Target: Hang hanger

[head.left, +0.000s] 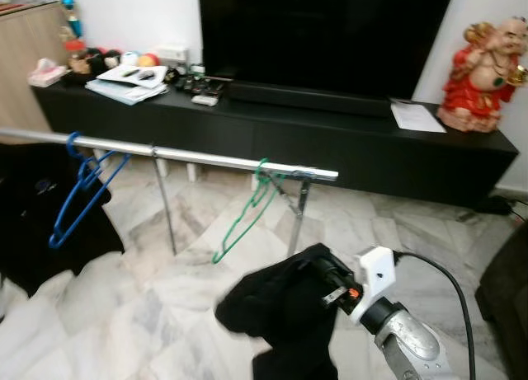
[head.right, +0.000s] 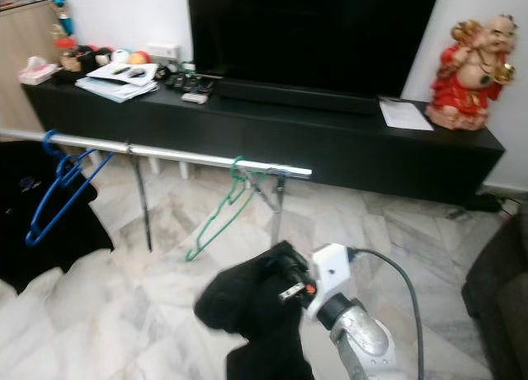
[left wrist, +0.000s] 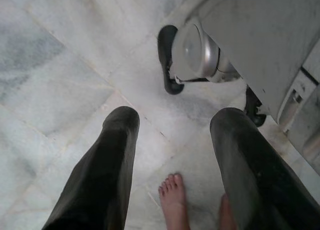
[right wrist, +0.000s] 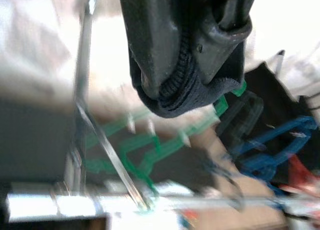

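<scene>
A green hanger (head.left: 246, 217) hangs empty near the right end of a silver rail (head.left: 206, 157). A blue hanger (head.left: 82, 190) hangs empty farther left on it. Low in front of the rail, my right gripper (head.left: 320, 274) is shut on a black garment (head.left: 272, 314) that droops below it. In the right wrist view the fingers (right wrist: 150, 35) pinch the garment's ribbed edge (right wrist: 175, 98), with the green hanger (right wrist: 150, 145) and the rail beyond. My left gripper (left wrist: 175, 117) hangs open over the marble floor, holding nothing.
Behind the rail stands a long black TV console (head.left: 330, 137) with a red statue (head.left: 483, 67) and clutter on top. A black garment (head.left: 41, 215) hangs at the rail's left. A dark sofa edge (head.left: 507, 302) is at right. A person's bare feet (left wrist: 175, 202) stand near my left gripper.
</scene>
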You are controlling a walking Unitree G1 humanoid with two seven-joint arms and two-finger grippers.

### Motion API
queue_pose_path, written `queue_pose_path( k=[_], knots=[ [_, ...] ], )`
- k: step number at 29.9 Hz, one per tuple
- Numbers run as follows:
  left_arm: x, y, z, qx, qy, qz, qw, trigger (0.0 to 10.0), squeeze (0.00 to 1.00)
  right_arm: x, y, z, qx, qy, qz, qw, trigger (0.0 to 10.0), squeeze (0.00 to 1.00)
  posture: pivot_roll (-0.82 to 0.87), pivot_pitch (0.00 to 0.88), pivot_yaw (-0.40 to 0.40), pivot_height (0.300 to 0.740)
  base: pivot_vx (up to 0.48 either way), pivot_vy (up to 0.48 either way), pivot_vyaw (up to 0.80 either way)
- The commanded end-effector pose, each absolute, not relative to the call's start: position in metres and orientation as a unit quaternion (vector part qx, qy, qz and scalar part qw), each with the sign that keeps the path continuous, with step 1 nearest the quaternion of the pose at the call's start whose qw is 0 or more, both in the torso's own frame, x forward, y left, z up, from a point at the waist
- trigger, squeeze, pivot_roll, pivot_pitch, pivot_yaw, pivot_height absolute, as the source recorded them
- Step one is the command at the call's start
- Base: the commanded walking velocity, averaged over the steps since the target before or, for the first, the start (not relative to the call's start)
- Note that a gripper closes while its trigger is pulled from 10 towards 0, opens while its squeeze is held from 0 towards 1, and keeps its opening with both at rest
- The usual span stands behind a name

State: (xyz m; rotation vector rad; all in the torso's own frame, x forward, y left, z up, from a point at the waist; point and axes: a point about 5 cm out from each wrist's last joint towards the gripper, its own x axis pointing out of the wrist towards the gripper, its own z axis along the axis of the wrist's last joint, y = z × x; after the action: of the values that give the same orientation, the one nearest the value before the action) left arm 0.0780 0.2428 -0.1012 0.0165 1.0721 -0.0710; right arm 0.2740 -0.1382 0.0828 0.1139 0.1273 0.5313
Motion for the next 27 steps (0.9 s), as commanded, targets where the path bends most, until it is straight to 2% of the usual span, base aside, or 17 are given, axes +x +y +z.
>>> queue_pose_path(
  k=[1,2,4,6,14,19,21,23,27],
  knots=[
    [0.082,0.243,-0.100,0.010,0.507,-0.027,0.862,10.0,0.00,0.285,-0.149,0.081,0.072,0.068,0.199,0.975,10.0,0.00,0.02,0.062,-0.054,0.740,0.000,0.000,0.00],
    [0.082,0.243,-0.100,0.010,0.507,-0.027,0.862,10.0,0.00,0.285,-0.149,0.081,0.072,0.068,0.199,0.975,10.0,0.00,0.02,0.062,-0.054,0.740,0.000,0.000,0.00],
    [0.081,0.245,-0.100,0.007,0.500,0.002,0.866,10.0,0.00,0.288,-0.171,0.048,0.106,0.129,0.055,0.984,10.0,0.00,0.04,0.048,-0.058,0.740,0.000,0.000,0.00],
    [0.080,0.247,-0.100,0.002,0.485,0.049,0.873,10.0,0.00,0.274,-0.185,0.016,0.111,0.179,-0.015,0.978,10.0,0.00,0.05,0.038,-0.064,0.740,0.000,0.000,0.00],
    [0.076,0.253,-0.096,0.041,0.447,0.122,0.885,10.0,0.00,0.258,-0.195,-0.012,0.117,0.227,-0.082,0.963,10.0,0.00,0.09,0.000,-0.068,0.740,0.000,0.000,0.00],
    [0.075,0.254,-0.093,0.053,0.424,0.137,0.894,10.0,0.00,0.256,-0.195,-0.020,0.115,0.236,-0.088,0.961,10.0,0.00,0.10,0.000,-0.066,0.740,0.000,0.000,0.00],
    [0.145,0.259,-0.066,0.082,0.310,0.124,0.939,10.0,0.00,0.254,-0.194,-0.023,0.118,0.240,-0.083,0.960,10.0,0.00,0.11,0.000,-0.063,0.740,0.000,0.000,0.00],
    [0.186,0.258,-0.040,0.091,0.217,0.105,0.966,10.0,0.00,0.251,-0.195,-0.026,0.108,0.242,-0.078,0.961,10.0,0.00,0.11,0.000,-0.064,0.740,0.000,0.000,0.00],
    [0.193,0.247,-0.030,0.099,0.174,0.077,0.977,10.0,0.00,0.245,-0.195,-0.031,0.106,0.246,-0.076,0.960,10.0,0.00,0.12,0.000,-0.061,0.740,0.000,0.000,0.00]
  ],
)
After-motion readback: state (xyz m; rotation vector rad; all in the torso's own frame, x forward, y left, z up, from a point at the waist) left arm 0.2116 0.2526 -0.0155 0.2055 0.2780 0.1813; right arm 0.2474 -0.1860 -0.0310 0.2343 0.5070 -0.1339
